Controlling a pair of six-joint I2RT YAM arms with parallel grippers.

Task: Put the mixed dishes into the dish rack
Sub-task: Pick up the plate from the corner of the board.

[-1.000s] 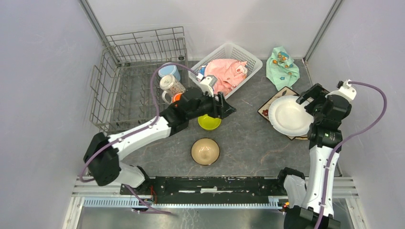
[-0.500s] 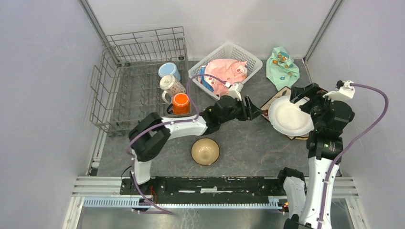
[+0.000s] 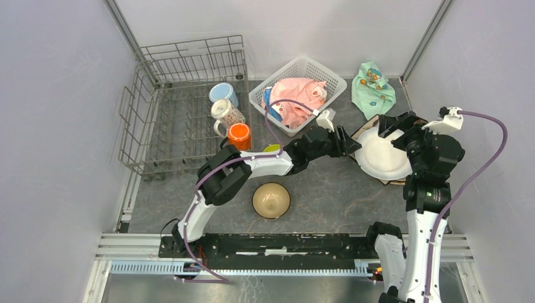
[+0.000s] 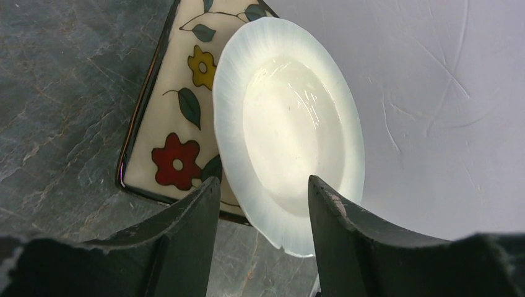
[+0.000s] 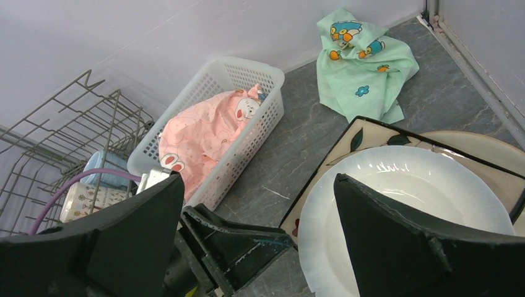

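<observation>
Here: white plate (image 4: 291, 124) just beyond left hand (image 4: 263, 185).

- the dish rack (image 3: 189, 50) stands at the back left of the table (image 3: 328, 189).
- three mugs (image 3: 226, 113) stand in a row at its right side.
- a basket (image 3: 315, 68) sits right of the rack, with a cloth (image 3: 296, 98) in it.
- a second cloth (image 3: 373, 85) lies further right, at the back.
- a round plate (image 4: 291, 130) lies on a square plate (image 4: 179, 124) at the right.
- a bowl (image 3: 271, 200) sits in the middle, at the front.

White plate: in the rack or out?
Out. The white plate lies on the floral plate at the right, well apart from the rack at the left.
</observation>
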